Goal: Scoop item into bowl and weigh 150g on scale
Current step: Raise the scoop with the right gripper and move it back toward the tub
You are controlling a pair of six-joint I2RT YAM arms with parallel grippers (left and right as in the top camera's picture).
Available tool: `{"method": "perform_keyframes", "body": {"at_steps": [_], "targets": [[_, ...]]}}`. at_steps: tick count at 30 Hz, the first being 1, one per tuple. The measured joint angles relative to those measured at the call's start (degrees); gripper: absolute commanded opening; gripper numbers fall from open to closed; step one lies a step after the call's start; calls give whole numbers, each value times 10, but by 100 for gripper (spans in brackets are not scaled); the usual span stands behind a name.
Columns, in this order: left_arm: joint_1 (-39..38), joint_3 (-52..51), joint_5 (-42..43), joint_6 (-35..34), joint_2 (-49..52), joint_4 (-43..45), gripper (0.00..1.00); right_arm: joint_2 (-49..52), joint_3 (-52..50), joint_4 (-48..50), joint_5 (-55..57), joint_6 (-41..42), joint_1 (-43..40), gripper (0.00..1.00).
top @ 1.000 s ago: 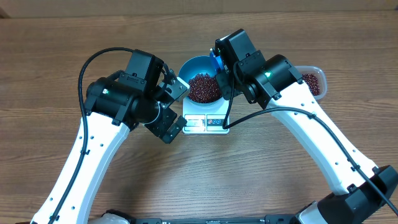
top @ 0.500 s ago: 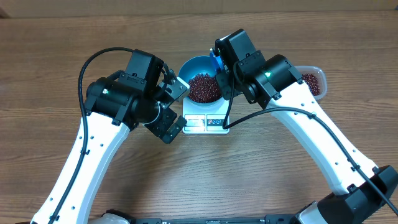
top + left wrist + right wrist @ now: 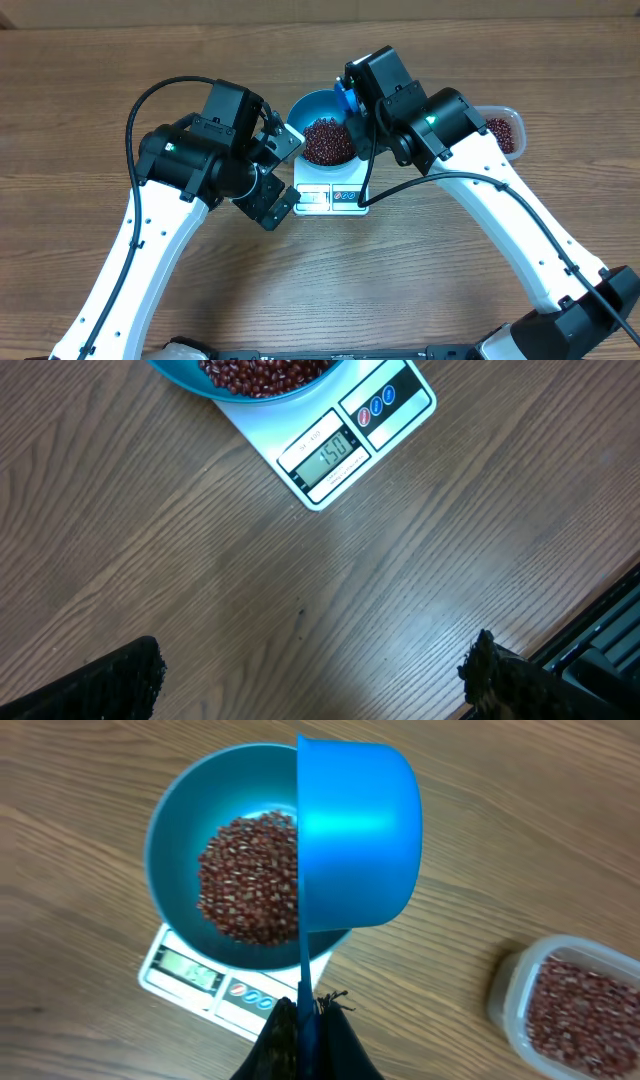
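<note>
- Right now the bright blue bowl sits on the white scale, about midway across the wooden surface and nearer its far edge.
- Small red-brown beans lie heaped inside the bowl.
- On the scale's near edge, the display reads what looks like 150.
- Right jaws are pinched tight on the handle of a small blue scoop. It is turned on its side above the bowl's right rim.
- Left jaws stand wide apart, gripping nothing, above bare wood just left of the scale.
- A clear plastic tub of beans sits toward the far right, partly behind the right arm.
</note>
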Motion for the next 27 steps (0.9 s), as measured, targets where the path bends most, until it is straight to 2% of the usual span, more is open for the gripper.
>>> {"method": "perform_keyframes", "body": {"at_steps": [8,27], "targets": [[0,0,0,0,0,0,100,0,0,14,-100,32,-55,4],[0,0,0,0,0,0,100,0,0,43,-435,62,-306,4]]}}
